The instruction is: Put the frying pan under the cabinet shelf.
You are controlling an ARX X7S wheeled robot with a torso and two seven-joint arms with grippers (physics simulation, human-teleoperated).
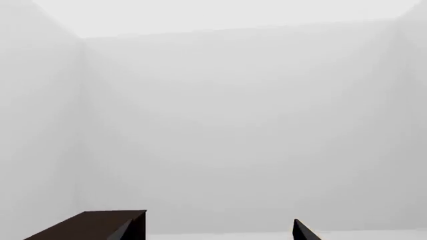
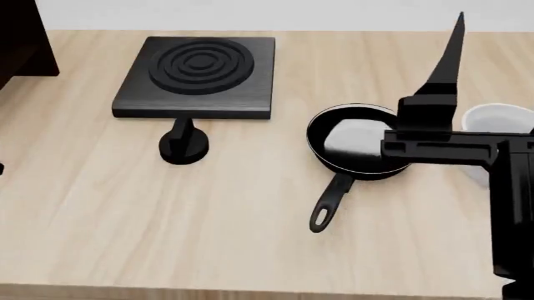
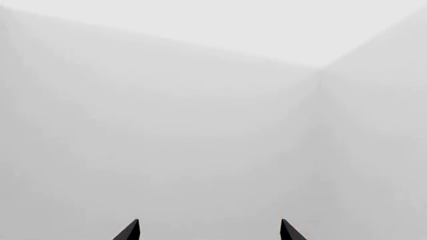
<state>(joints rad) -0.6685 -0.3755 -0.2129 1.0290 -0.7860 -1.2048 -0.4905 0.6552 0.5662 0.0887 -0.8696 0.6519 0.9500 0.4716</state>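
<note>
Head view: the frying pan (image 2: 357,142) sits on the wooden table (image 2: 100,237), right of the square stove plate (image 2: 199,67), its handle (image 2: 331,201) pointing toward the robot. The right gripper (image 2: 457,37) is held up high, well away from the pan, 2 fingertips spread and empty. The cabinet shelf (image 2: 24,37) lies far left; left fingers' spread cannot be told.
</note>
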